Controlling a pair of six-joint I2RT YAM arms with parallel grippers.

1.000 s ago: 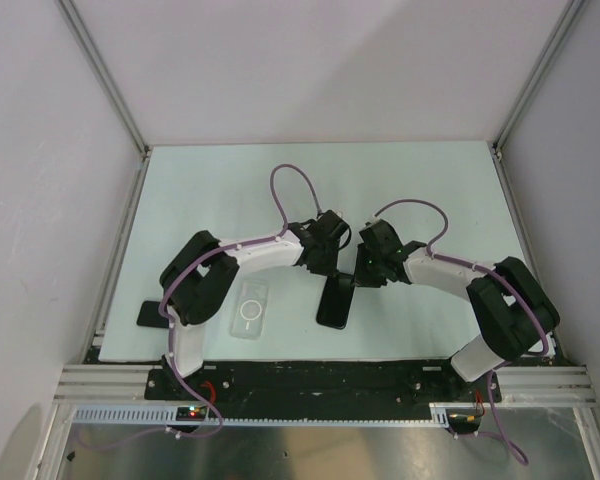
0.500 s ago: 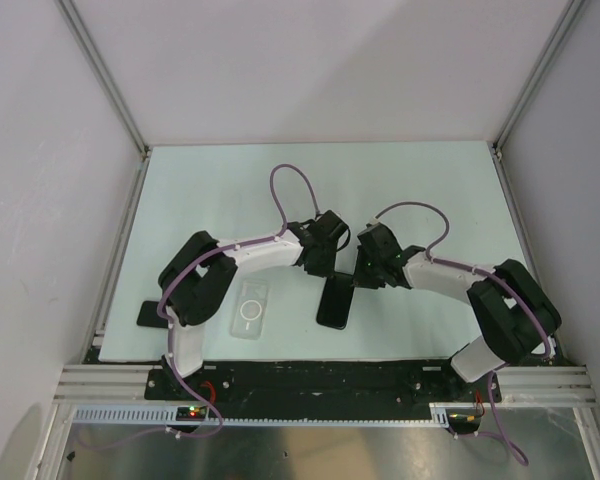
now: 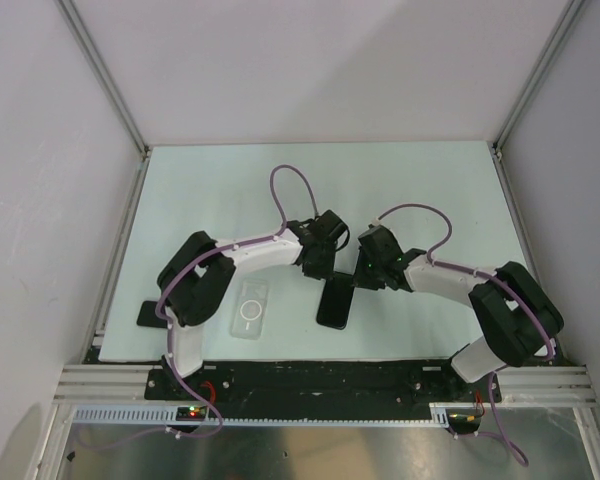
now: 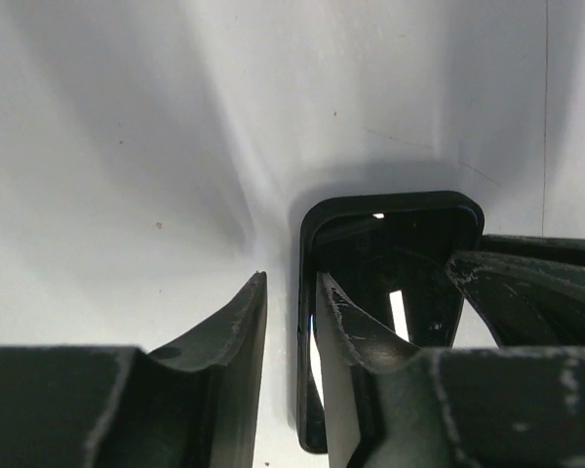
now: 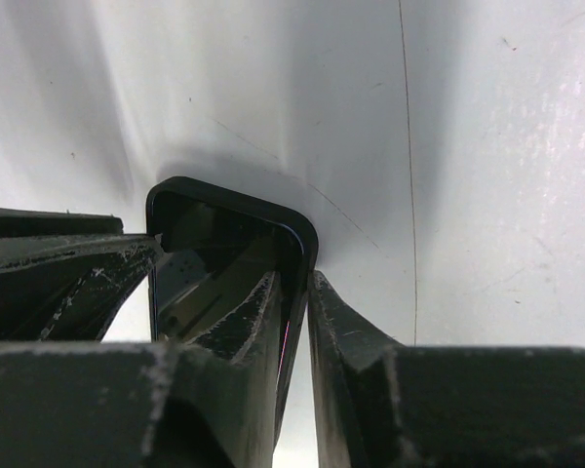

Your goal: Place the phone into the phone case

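The phone [image 3: 334, 302] lies on the table [image 3: 230, 190] near the middle of its near half, long axis running roughly from far to near, its far end under the two grippers; it is a thin black slab with rounded corners. From the left wrist the phone [image 4: 390, 253] shows a raised dark rim round a glossy face that mirrors bright slits of light; from the right wrist the phone [image 5: 214, 244] shows the same shine, with a rounded far corner and a faint pink glint along its edge.

The case [image 3: 250, 308] lies flat to the phone's left, apart from it, just beside the left arm's elbow; it is clear, with a white ring and a short white line on it.

The left gripper [image 3: 327, 268] is at the phone's far left corner; seen from its wrist, the left gripper [image 4: 290, 283] has its jaws a little apart, one finger over the screen and the other outside the long edge with a strip of white table between it and the phone, so it holds nothing.

The right gripper [image 3: 361, 277] is at the far right corner; seen from its wrist, the right gripper [image 5: 294, 281] has its jaws drawn in narrowly on the phone's right edge, one finger on the screen side and one outside, with no gap showing.
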